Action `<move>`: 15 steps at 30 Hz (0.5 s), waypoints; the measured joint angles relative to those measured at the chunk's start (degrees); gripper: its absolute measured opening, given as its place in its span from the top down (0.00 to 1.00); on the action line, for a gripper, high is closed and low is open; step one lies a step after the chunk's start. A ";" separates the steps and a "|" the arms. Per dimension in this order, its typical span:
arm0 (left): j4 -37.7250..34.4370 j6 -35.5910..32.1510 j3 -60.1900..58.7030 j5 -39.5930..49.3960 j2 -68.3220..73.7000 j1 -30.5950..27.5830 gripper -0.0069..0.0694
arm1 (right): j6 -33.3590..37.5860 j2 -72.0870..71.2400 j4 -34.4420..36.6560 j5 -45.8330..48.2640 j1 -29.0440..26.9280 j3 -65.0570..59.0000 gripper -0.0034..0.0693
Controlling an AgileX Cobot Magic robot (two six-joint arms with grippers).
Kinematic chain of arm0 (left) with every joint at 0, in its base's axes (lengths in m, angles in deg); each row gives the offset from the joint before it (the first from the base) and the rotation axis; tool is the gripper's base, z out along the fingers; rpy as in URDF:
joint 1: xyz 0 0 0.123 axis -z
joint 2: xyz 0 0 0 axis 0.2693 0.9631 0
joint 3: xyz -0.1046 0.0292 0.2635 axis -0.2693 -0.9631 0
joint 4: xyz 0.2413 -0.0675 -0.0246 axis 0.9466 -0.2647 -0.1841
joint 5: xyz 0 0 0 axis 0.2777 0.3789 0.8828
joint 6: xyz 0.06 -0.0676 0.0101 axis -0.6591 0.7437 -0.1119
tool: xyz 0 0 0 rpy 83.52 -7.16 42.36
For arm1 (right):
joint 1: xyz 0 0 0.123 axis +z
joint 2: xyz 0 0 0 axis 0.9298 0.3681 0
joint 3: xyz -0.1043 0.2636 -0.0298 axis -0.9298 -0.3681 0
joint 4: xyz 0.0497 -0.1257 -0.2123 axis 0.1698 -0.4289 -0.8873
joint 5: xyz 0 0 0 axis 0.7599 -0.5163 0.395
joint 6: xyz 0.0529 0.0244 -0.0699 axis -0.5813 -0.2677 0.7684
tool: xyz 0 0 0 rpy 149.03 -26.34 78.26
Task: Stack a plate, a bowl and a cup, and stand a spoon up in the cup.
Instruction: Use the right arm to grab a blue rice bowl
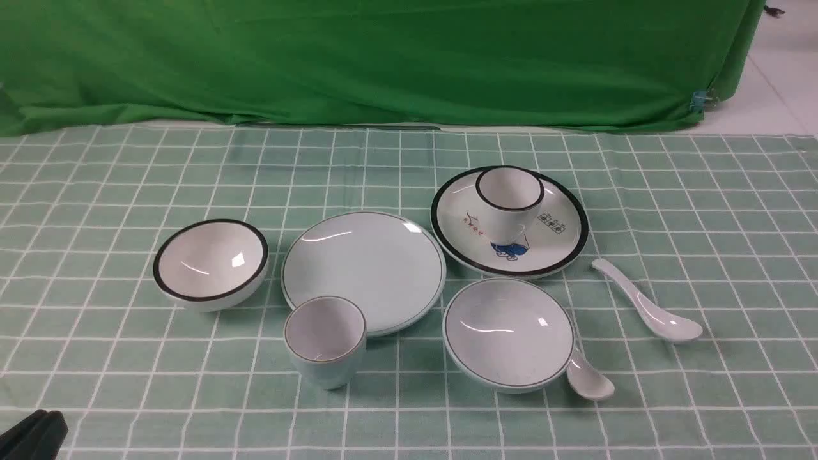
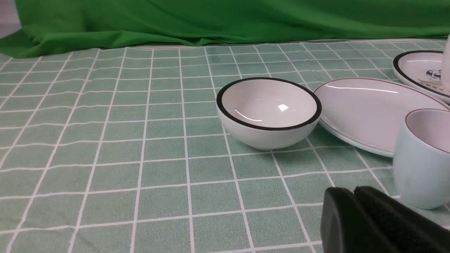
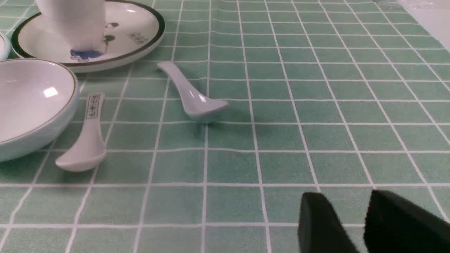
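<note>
The pale blue plate (image 1: pixel 363 271) lies mid-table, and the small pale blue cup (image 1: pixel 326 342) stands upright at its front edge. To the right of these sits the shallow pale blue bowl (image 1: pixel 508 332). Further right the plain white spoon (image 1: pixel 648 310) lies flat on the cloth, bowl end nearest me. My left gripper (image 1: pixel 32 437) shows at the front left corner. In its wrist view the left gripper (image 2: pixel 353 191) is shut and empty, well away from the cup (image 2: pixel 422 158). My right gripper (image 3: pixel 342 196) is open over bare cloth, well clear of the spoon (image 3: pixel 193 98).
A black-rimmed white bowl (image 1: pixel 211 263) sits left of the plate. At the back right, a black-rimmed cartoon plate (image 1: pixel 562 246) carries a black-rimmed cup (image 1: pixel 509 201). A spoon with a printed handle (image 3: pixel 86 140) lies against the pale bowl's right side. A green curtain hangs behind.
</note>
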 joint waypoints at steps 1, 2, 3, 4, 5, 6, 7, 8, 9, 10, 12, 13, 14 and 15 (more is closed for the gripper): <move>0.00 0.00 0.00 0.00 0.00 0.00 0.89 | 0.00 0.00 0.00 0.00 0.00 0.00 0.62; 0.00 0.00 0.00 0.00 0.00 0.00 0.89 | 0.00 0.00 0.00 0.00 0.00 0.00 0.62; 0.00 0.00 0.00 0.00 0.00 0.00 0.89 | 0.00 0.00 0.00 0.00 0.00 0.00 0.62; 0.00 0.00 0.00 0.00 0.00 0.00 0.89 | 0.00 0.00 0.00 0.00 0.00 0.00 0.62; 0.00 0.00 0.00 0.00 0.00 0.00 0.89 | 0.00 0.00 0.00 0.00 0.00 0.00 0.62; 0.00 0.00 0.00 0.00 0.00 0.00 0.89 | 0.00 0.00 0.00 0.00 0.00 0.00 0.62; 0.00 0.00 0.00 0.00 0.00 0.00 0.89 | 0.06 0.00 0.00 0.00 0.00 0.00 0.62; 0.00 0.00 0.00 0.00 0.00 0.00 0.89 | 0.37 0.00 0.00 0.00 0.00 0.00 0.62; 0.00 0.00 0.00 0.00 0.00 0.00 0.89 | 0.37 0.00 0.00 0.00 0.00 0.00 0.62; 0.00 0.00 0.00 0.00 0.00 0.00 0.89 | 0.37 0.00 0.00 0.00 0.00 0.00 0.62; 0.00 0.00 0.00 0.00 0.00 0.00 0.89 | 0.37 0.00 0.00 0.00 0.00 0.00 0.62; 0.00 0.00 0.00 0.00 0.00 0.00 0.89 | 0.37 0.00 0.00 0.00 0.00 0.00 0.62; 0.00 0.00 0.00 0.00 0.00 0.00 0.89 | 0.37 0.00 0.00 0.00 0.00 0.00 0.62; 0.00 0.00 0.00 0.00 0.00 0.00 0.89 | 0.37 0.00 0.00 0.00 0.00 0.00 0.62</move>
